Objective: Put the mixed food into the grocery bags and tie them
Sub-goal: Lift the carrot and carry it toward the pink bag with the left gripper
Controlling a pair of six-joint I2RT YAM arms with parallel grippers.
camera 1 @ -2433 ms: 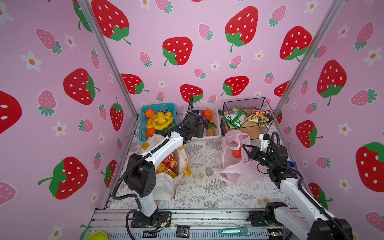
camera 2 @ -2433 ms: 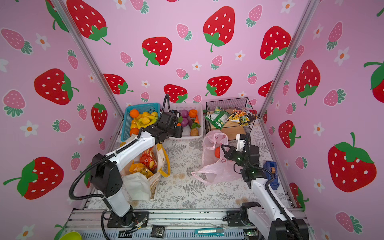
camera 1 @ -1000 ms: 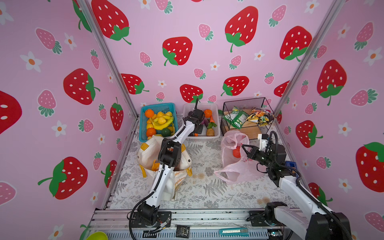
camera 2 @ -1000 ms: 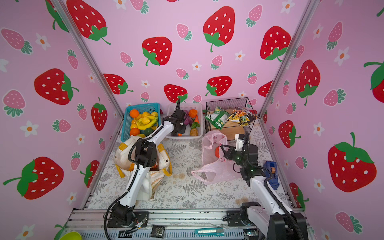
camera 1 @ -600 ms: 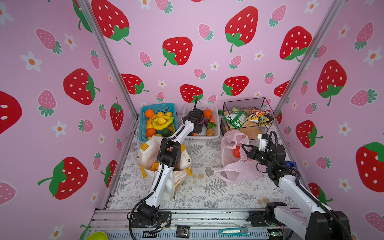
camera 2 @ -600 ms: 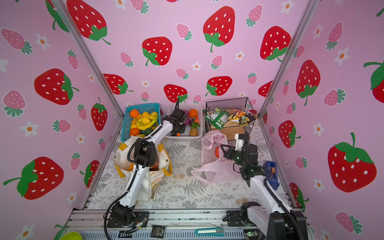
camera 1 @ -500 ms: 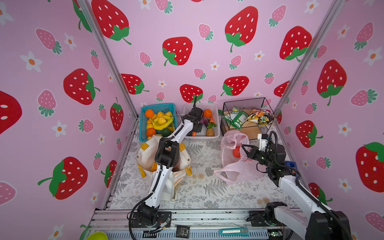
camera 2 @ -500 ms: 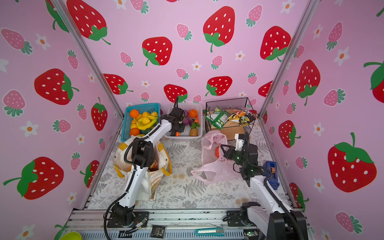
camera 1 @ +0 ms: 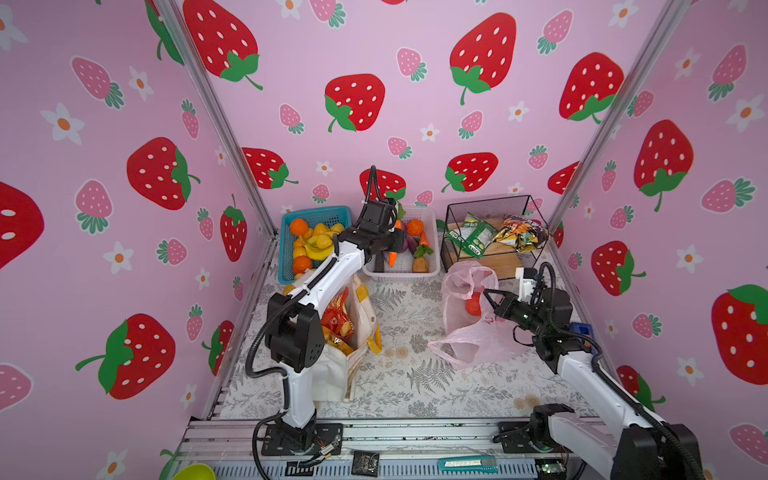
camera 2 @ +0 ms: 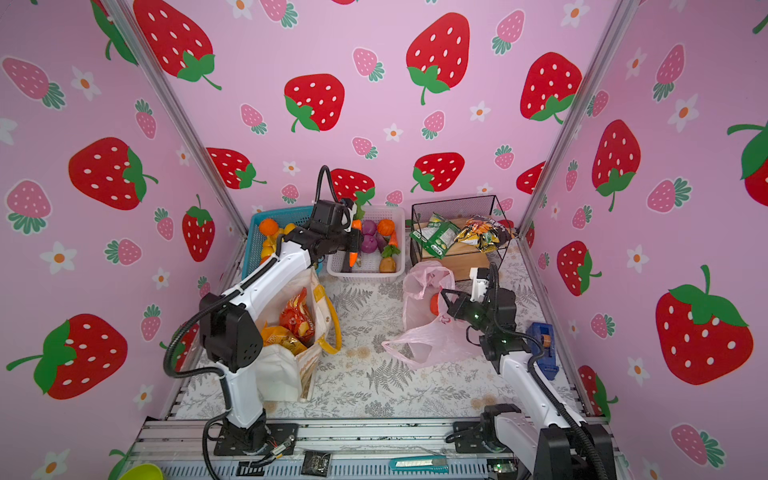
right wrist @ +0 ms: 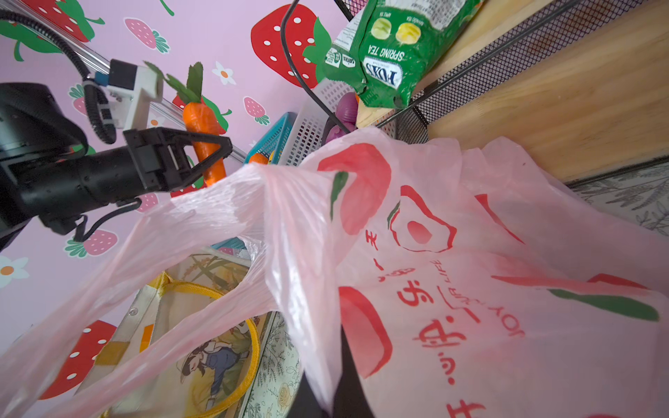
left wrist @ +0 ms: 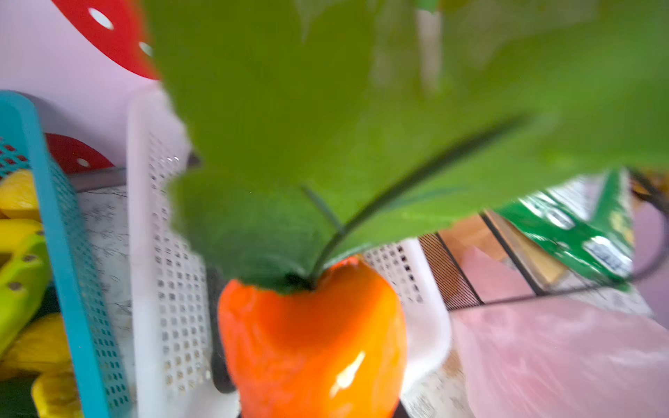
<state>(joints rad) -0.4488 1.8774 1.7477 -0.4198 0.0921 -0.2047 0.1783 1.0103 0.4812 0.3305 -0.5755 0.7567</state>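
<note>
My left gripper [camera 1: 390,251] is shut on an orange carrot [camera 2: 353,254] with green leaves, held upright just above the white basket [camera 1: 432,272]. The left wrist view is filled by that carrot [left wrist: 311,336] and its leaves [left wrist: 325,126]. My right gripper [camera 1: 487,296] is shut on the rim of the pink plastic bag [camera 1: 469,336], holding its mouth up; a red tomato [camera 1: 473,306] shows through it. The cream canvas tote [camera 2: 309,357] stands under my left arm with red-orange and yellow snack packets [camera 2: 296,318] inside.
The white basket still holds a potato [camera 1: 419,264], purple vegetables [camera 2: 369,245], an orange one and a second carrot. A blue basket [camera 1: 286,257] of fruit stands to its left. A black wire basket [camera 1: 490,204] with snack packets is at the back right.
My left arm reached down into the white basket, its jaws closed on the carrot and raised it slightly. The right arm and pink bag stayed put.
</note>
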